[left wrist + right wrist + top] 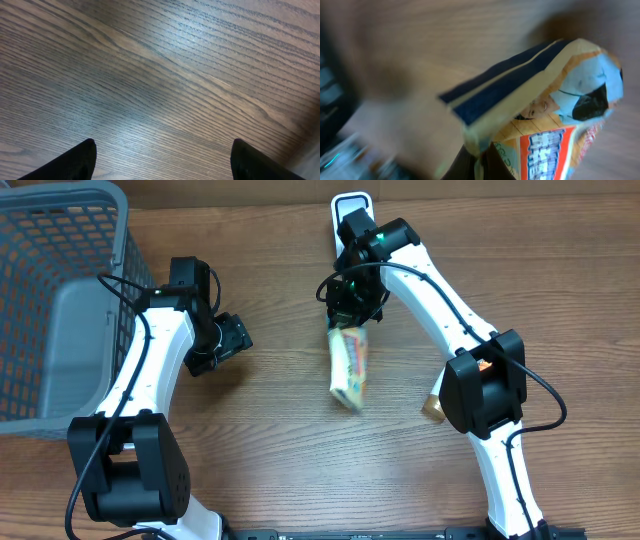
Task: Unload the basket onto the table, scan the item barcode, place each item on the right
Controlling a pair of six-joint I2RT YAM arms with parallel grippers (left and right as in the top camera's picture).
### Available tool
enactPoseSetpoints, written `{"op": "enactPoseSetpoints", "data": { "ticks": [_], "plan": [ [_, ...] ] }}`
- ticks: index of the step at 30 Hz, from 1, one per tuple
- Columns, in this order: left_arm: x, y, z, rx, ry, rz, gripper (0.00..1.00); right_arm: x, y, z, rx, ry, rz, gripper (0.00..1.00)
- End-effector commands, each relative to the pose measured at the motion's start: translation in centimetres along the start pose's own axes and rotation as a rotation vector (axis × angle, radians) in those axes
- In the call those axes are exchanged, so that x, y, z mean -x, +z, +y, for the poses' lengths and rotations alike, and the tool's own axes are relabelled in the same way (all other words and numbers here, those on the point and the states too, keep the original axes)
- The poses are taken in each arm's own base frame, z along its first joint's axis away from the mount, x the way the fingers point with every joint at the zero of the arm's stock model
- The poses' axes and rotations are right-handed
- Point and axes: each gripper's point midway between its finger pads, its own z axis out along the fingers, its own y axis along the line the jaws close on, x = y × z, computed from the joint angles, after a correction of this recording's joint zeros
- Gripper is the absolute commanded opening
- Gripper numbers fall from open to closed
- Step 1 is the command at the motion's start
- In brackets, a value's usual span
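A grey mesh basket (60,240) sits at the far left corner of the wooden worktop (280,450). A small tan object (432,409), unidentifiable, lies toward the right edge.

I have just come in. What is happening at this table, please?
The right gripper is shut on one end of a snack packet, which hangs from it over the table, near what looks like a scanner at the far edge. The left gripper is open and holds nothing, over bare wood. A grey basket stands at the left.
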Motion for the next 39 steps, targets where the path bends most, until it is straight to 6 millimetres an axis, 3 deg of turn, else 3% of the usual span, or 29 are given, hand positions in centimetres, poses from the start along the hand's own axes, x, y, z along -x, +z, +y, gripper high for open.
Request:
{"op": "enactPoseSetpoints", "data": {
  "ticks": [1,7,10,12,16,24,27,28,30,31,33,36,39],
  "plan": [
    [0.4,-0.3,-0.1,0.003,0.021,-0.012,0.78,-2.7,-2.6,6.0,0.394,-0.095,0.148,0.04],
    [0.3,-0.3,0.0,0.005,0.021,-0.006,0.78,-3.4,-3.3,5.9,0.469,-0.041,0.204,0.04],
    [0.2,-0.3,0.0,0.006,0.021,-0.004,0.78,-3.3,-5.1,7.0,0.637,-0.047,0.232,0.04],
    [0.2,-0.3,0.0,0.006,0.021,-0.004,0.78,-2.8,-5.4,6.2,0.638,-0.030,0.219,0.04],
    [0.2,-0.3,0.0,0.006,0.020,-0.005,0.78,-1.9,-3.4,2.4,0.476,0.022,0.187,0.04],
    [0.2,-0.3,-0.1,0.002,0.020,-0.003,0.78,-2.3,1.2,-3.1,0.447,0.162,0.237,0.04],
    [0.1,-0.3,0.0,0.004,0.020,0.000,0.78,-1.8,2.4,-7.6,0.297,0.263,0.204,0.04],
    [0.1,-0.3,0.0,0.004,0.021,0.000,0.78,-1.5,2.5,-10.0,0.197,0.307,0.179,0.04],
    [0.1,-0.3,0.0,0.005,0.025,0.001,0.78,-1.2,1.7,-12.7,0.082,0.353,0.152,0.04],
    [0.1,-0.3,0.0,0.004,0.031,-0.001,0.78,-1.0,0.5,-15.1,-0.016,0.382,0.129,0.04],
    [0.2,-0.3,-0.1,0.003,0.031,-0.003,0.78,-0.9,-1.4,-17.3,-0.115,0.407,0.104,0.04],
    [0.2,-0.3,-0.1,0.002,0.031,-0.004,0.78,-0.6,-4.2,-19.0,-0.218,0.420,0.071,0.06],
    [0.1,-0.3,-0.3,-0.011,0.032,0.002,0.76,-0.3,-6.1,-18.0,-0.212,0.378,0.057,0.06]
  ]
}}
